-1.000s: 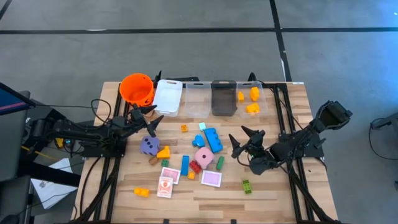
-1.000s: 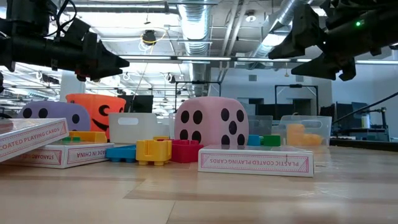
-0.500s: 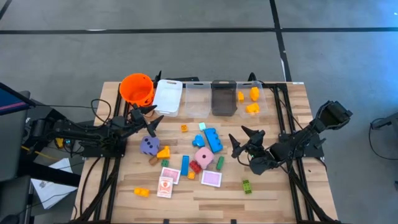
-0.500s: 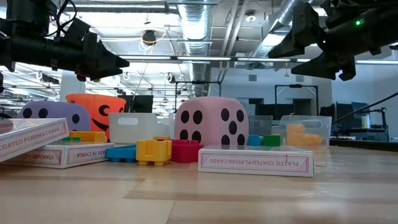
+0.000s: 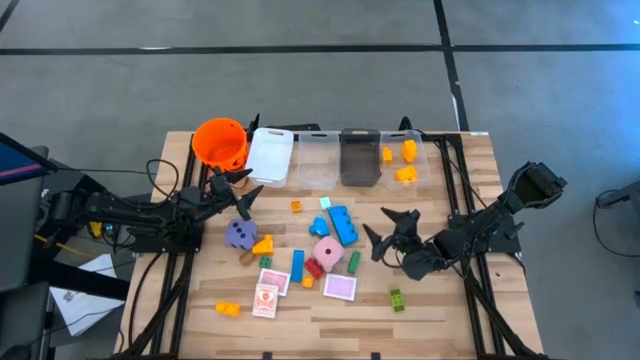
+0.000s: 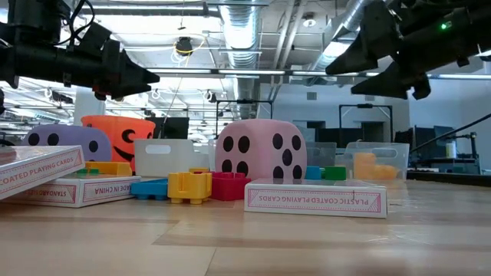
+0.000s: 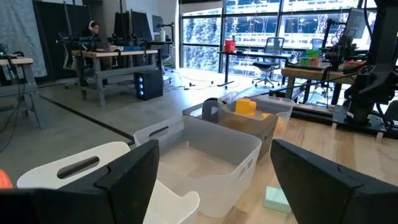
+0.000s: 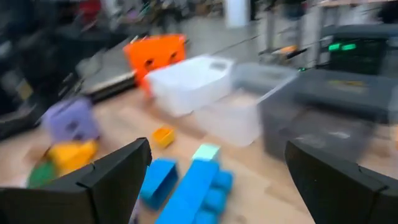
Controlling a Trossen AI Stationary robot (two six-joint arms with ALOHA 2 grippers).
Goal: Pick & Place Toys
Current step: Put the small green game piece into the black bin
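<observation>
Toys scattered mid-desk, both grippers spread wide and empty.

Left gripper (image 5: 243, 189) poised above the desk (image 5: 440, 310) just beside the orange bucket (image 5: 220, 142), fingers apart, gripping nothing. Right gripper (image 5: 389, 231) raised to the right of the toy cluster, fingers likewise apart and empty, pointed toward the blue bricks (image 5: 342, 224). Pink dice (image 5: 327, 251) at the cluster's centre, touching a red brick (image 5: 314, 268); purple dice (image 5: 238, 234) off to its left beside a yellow brick (image 5: 264, 244). 3 pink card boxes (image 5: 340, 287) along the near side, 2 of them overlapping (image 5: 268, 294). Green brick (image 5: 397, 299) and orange brick (image 5: 228, 309) lying apart near the front edge. 4 bins in a row at the far edge, the rightmost clear bin (image 5: 404, 160) holding 3 yellow-orange bricks, the white bin (image 5: 269, 155) next to the bucket.
</observation>
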